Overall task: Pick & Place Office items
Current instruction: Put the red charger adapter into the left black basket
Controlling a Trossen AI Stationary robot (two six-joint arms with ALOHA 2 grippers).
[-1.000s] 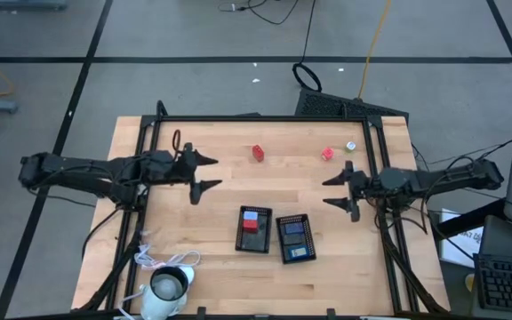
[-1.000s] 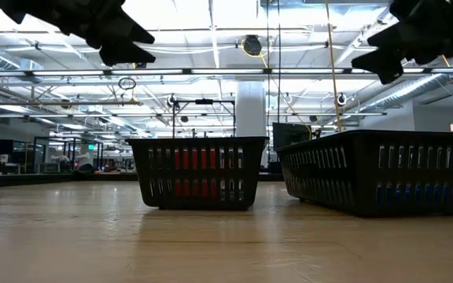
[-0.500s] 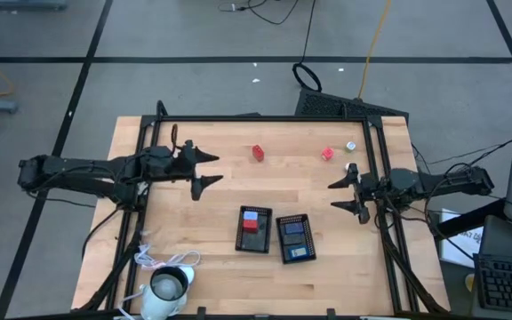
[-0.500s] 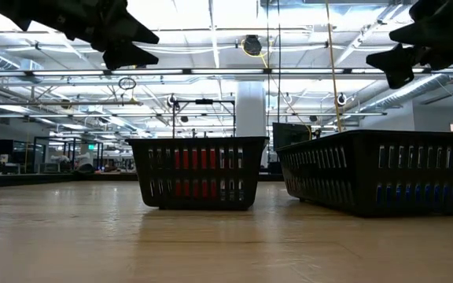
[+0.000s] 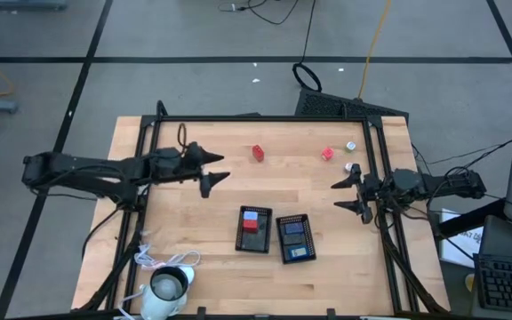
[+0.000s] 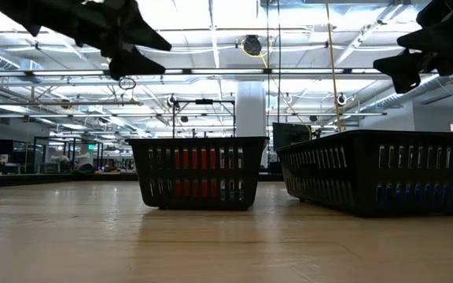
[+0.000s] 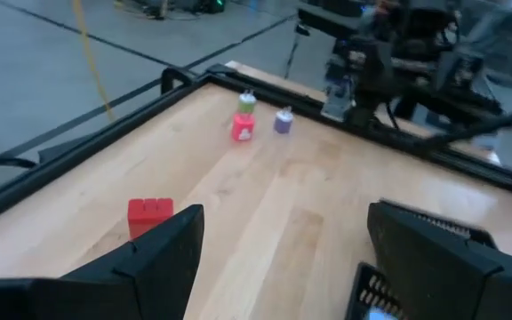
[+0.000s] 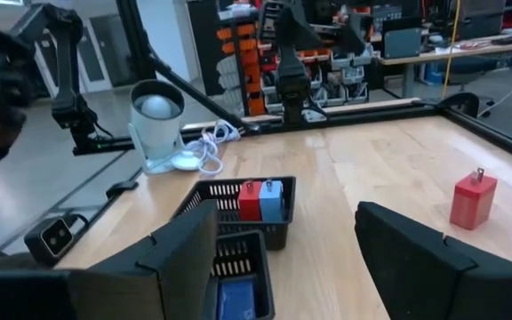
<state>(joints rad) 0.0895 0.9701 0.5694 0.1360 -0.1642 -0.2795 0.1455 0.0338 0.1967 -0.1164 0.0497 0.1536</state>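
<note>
A red block [image 5: 258, 152] lies on the table's far middle, also in both wrist views [image 7: 149, 216] [image 8: 472, 200]. A smaller red piece [image 5: 327, 153] and two pale round bits [image 5: 350, 146] [image 5: 348, 166] lie at the far right. My left gripper [image 5: 220, 168] hovers open above the table's left half, pointing right, with nothing between its fingers. My right gripper [image 5: 335, 196] hovers open by the right edge, pointing left, also with nothing in it. In the low view both grippers [image 6: 136, 49] [image 6: 411, 63] hang well above the tabletop.
Two black trays stand side by side near the table's middle front. The left tray [image 5: 255, 240] holds a red and a light blue block, the right tray [image 5: 296, 258] blue ones. A white cup-like thing [image 5: 169, 286] with a cord sits at the near left corner. A black frame [image 5: 265, 117] rims the table.
My left gripper has moved a little toward the table's right edge and rolled about its own axis, staying open. My right gripper has drawn back toward the table's right edge and sunk slightly, also staying open. No item has moved.
</note>
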